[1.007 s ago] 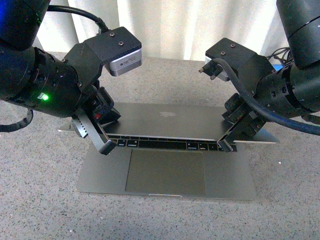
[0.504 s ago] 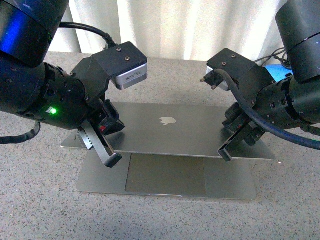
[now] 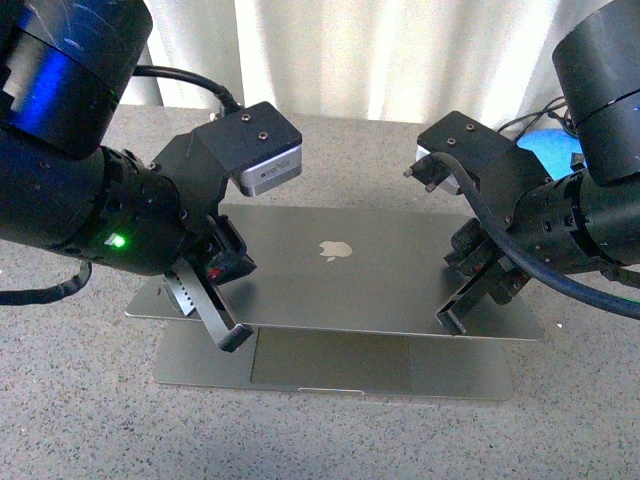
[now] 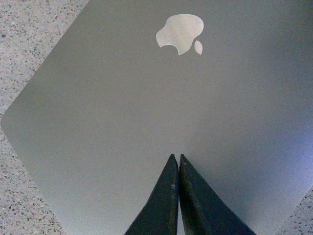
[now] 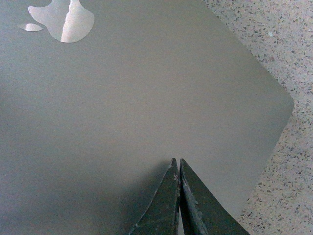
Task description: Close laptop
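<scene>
Both pressed together, the black left gripper (image 3: 230, 338) and black right gripper (image 3: 450, 320) bear on the nearly shut lid of the slim space-grey metal laptop (image 3: 340, 285), centred on the speckled grey table (image 3: 80, 400). Lower both sides evenly, avoiding twist.

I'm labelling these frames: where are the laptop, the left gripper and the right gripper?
laptop (image 3: 400, 285): front view, bare outside of the lid.
left gripper (image 3: 233, 340): front view, tips of its closed fingers.
right gripper (image 3: 450, 322): front view, tips of its closed fingers.

I see laptop (image 3: 400, 280) lid as matt grey metal w/ mirror-glossy logo (image 4: 180, 34); tabletop (image 3: 70, 400) rough, speckled, stone-like, lower left of frame.
</scene>
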`<state>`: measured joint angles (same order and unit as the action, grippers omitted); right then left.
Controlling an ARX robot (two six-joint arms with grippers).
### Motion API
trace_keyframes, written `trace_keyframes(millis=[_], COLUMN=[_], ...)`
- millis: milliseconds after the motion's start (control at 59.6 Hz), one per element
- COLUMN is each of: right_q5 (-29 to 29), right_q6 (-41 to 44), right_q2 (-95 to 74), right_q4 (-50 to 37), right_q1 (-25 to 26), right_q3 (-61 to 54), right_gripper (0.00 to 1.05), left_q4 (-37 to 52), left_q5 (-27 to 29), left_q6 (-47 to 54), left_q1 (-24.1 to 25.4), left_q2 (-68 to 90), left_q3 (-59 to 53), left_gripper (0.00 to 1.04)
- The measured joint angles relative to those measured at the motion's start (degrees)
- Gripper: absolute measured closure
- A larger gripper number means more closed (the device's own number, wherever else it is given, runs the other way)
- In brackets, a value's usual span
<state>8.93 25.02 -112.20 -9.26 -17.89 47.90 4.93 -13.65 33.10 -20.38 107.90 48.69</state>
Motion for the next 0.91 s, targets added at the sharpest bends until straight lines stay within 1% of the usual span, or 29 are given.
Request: trace_keyframes(millis=[319,906], right_q5=[0.6,0.5], right_q6=[-1.0,-1.2], right_q2=[-0.8,-0.9], right_q4=[-1.4,-1.4], right_q1=[0.1,0.1], right_q3=[-1.2,-1.3], right_gripper=[1.04,1.04], left_q4=[0.5,3.0], left_q5=[0.1,-0.1], left_q6=[-0.2,-0.9], left_q1=[-0.5,-0.7], left_q2=[0.8,2.3], left_q3=[-0.2,-1.7], left_gripper=[1.01,1.01])
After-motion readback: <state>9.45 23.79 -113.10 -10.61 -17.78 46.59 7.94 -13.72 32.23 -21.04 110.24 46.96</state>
